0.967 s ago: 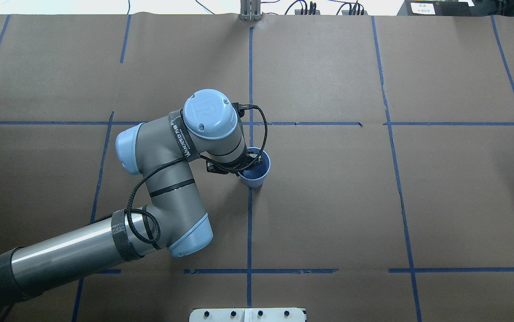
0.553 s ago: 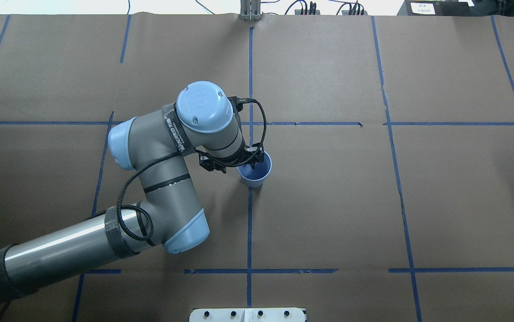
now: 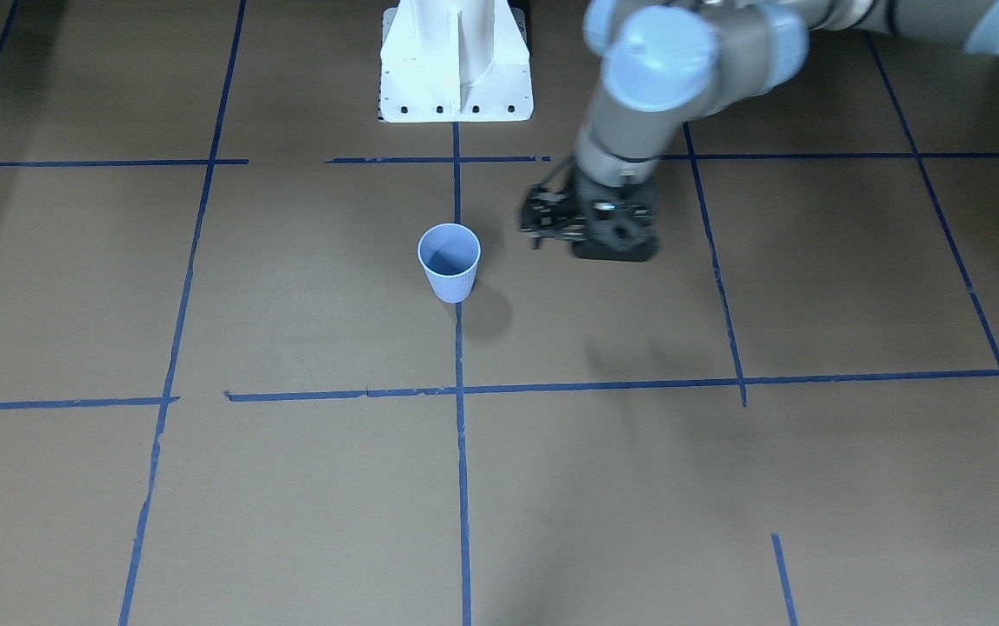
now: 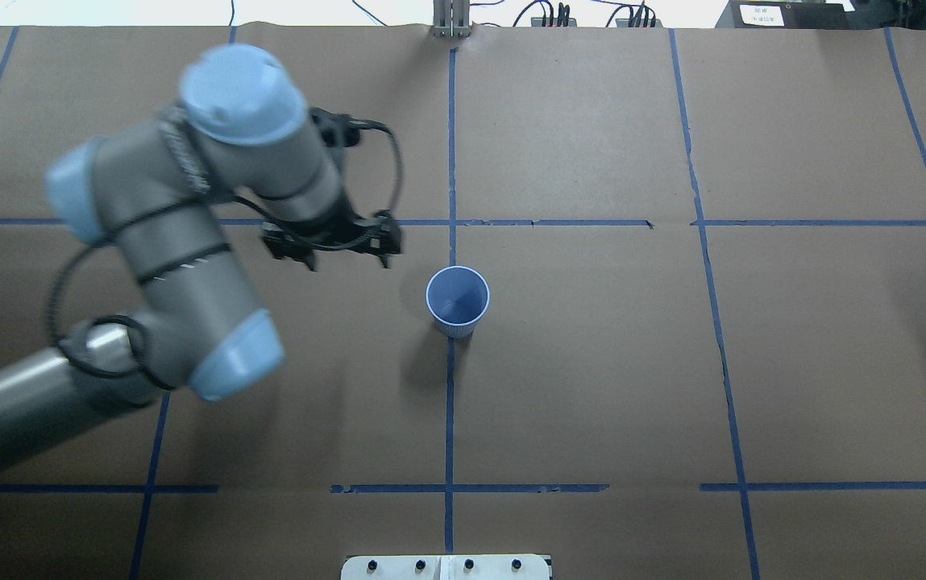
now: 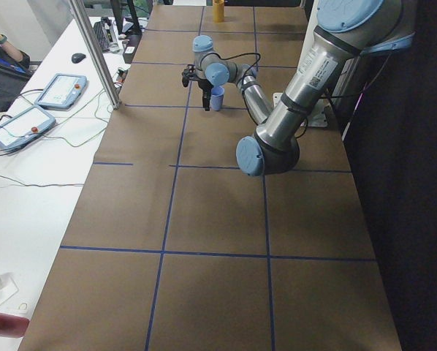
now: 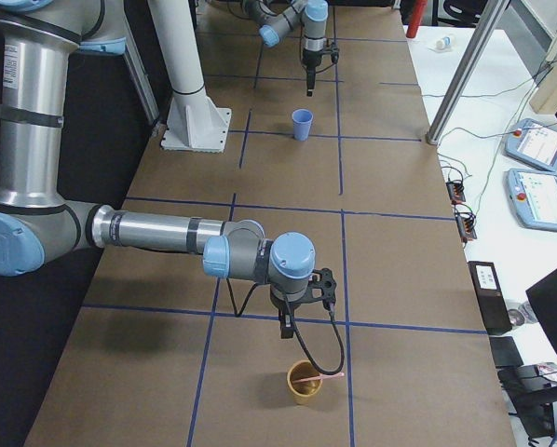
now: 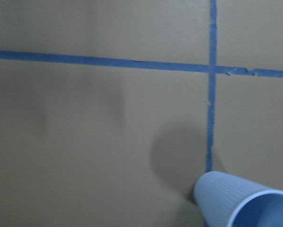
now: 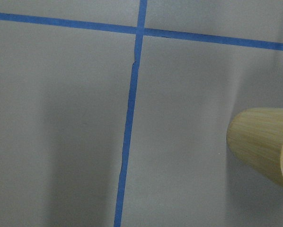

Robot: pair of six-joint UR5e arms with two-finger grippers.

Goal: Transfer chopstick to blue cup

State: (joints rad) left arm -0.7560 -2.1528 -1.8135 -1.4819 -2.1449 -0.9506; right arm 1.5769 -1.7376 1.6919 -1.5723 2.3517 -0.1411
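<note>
There it was, the small blue ribbed paper cup [image 4: 458,300], upright on the brown paper-covered table [image 4: 591,362], planted right on the central blue tape line [image 4: 450,419]. The left gripper [image 4: 335,246] hung up off the table on the cup's left side, clear of it, no contact at all, and smeared by motion blur in the overhead view. Its jaws looked spread wide apart with nothing between them. The left wrist camera showed only table, tape and the cup's rim low in its right corner.

And the chopstick? Way over at the robot's right end of the table: a thin pink chopstick [image 6: 321,376] lay tilted across the mouth of a tan bamboo-coloured cup [image 6: 304,385], one end poking out past the rim, well apart from the blue cup. The right gripper [image 6: 285,328] hovered just above and beside that tan cup, fingers pointing down. It showed only in the right-side view, but I could tell that those jaws were parted
</note>
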